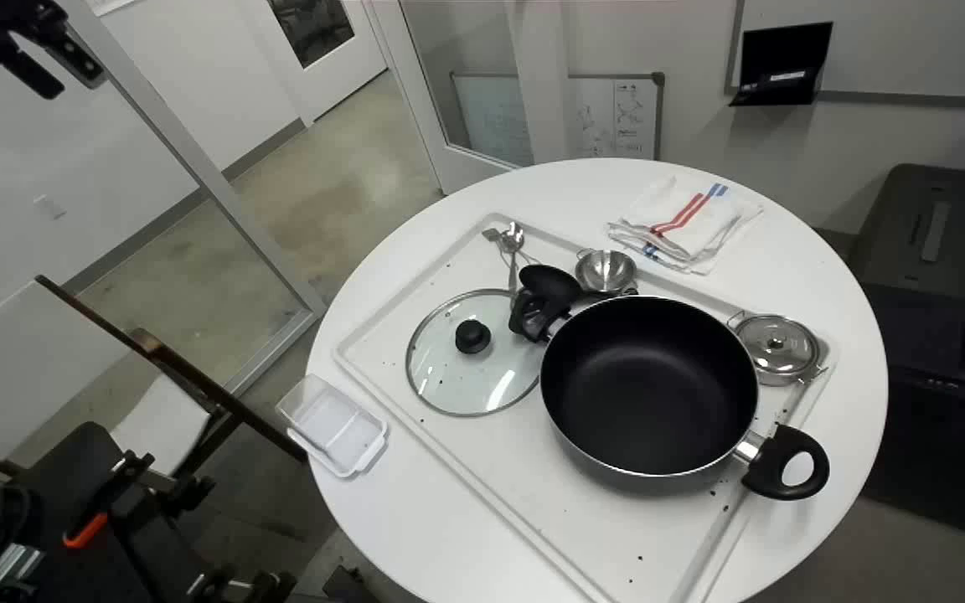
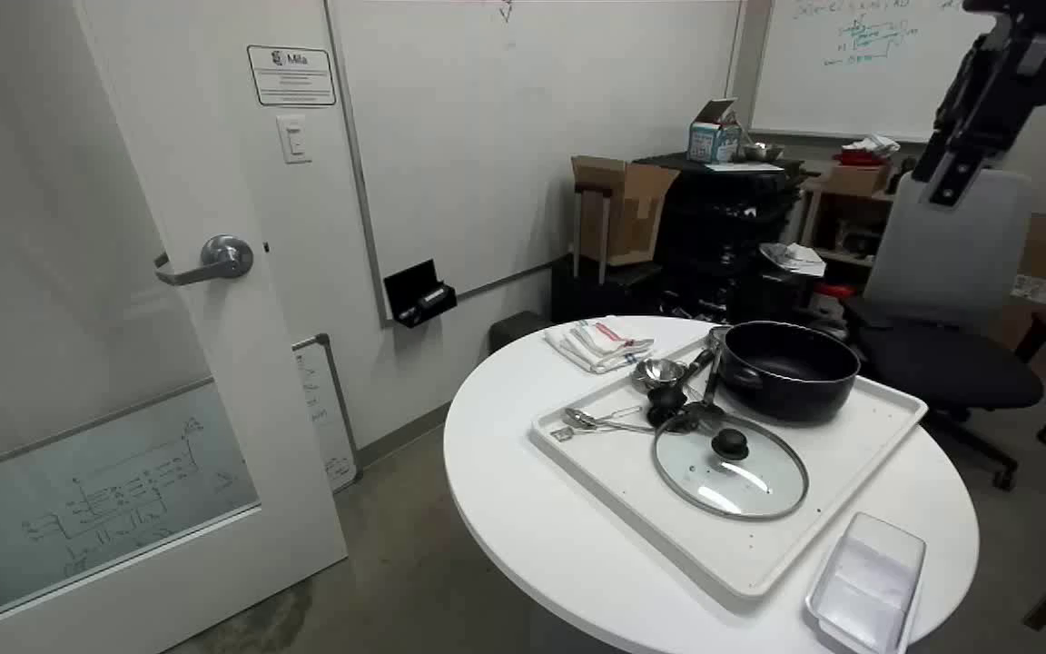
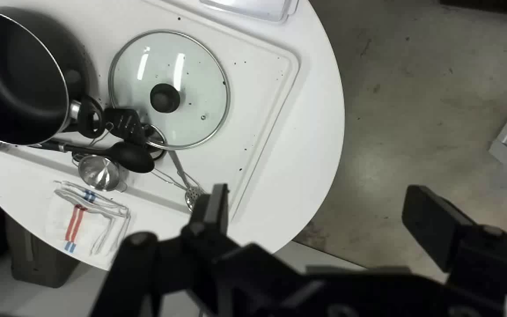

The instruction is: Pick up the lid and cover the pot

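The lid is a round clear glass disc with a metal rim and black knob. It lies knob up on the white tray, beside the pot, in both exterior views (image 1: 495,368) (image 2: 750,477) and the wrist view (image 3: 196,75). Its edge overlaps some small utensils. The pot is wide, black and uncovered, and stands upright on the tray in both exterior views (image 1: 650,385) (image 2: 791,386). The wrist view cuts off part of the pot (image 3: 20,70). My gripper (image 3: 317,193) is open and empty, high up and away from the table in both exterior views (image 1: 74,82) (image 2: 938,186).
The tray (image 1: 449,465) sits on a round white table (image 1: 415,519). Black utensils (image 2: 668,404), a small metal bowl (image 1: 606,270) and a small lidded metal pot (image 1: 777,345) lie around the pot. A folded towel (image 1: 688,219) and a clear plastic box (image 1: 338,427) are near the table edge.
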{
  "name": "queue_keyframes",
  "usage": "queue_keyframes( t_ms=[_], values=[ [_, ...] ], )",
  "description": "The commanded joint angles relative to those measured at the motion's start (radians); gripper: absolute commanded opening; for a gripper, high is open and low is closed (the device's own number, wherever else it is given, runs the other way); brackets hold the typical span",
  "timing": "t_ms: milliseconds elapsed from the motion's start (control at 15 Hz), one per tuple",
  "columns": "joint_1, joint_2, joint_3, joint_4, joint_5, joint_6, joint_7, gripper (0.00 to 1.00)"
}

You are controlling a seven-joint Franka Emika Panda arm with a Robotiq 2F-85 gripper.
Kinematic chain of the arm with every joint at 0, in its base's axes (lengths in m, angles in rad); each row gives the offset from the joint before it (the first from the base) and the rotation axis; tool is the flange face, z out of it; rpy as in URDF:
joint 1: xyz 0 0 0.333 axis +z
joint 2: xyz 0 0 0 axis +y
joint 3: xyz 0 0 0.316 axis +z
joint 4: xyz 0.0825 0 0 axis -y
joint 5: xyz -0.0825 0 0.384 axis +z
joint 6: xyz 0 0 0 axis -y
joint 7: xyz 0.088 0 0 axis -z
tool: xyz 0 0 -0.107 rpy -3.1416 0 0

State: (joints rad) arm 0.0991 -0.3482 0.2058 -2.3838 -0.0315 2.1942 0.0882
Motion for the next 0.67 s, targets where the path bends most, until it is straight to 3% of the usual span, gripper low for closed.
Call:
queue_keyframes(
  t_ms=[0,600],
  values=[
    [0.014,0.001,-0.013,0.002,-0.006,-0.003,0.005,1.0],
    [0.009,0.025,-0.02,0.016,-0.007,-0.007,0.004,1.0]
  ],
)
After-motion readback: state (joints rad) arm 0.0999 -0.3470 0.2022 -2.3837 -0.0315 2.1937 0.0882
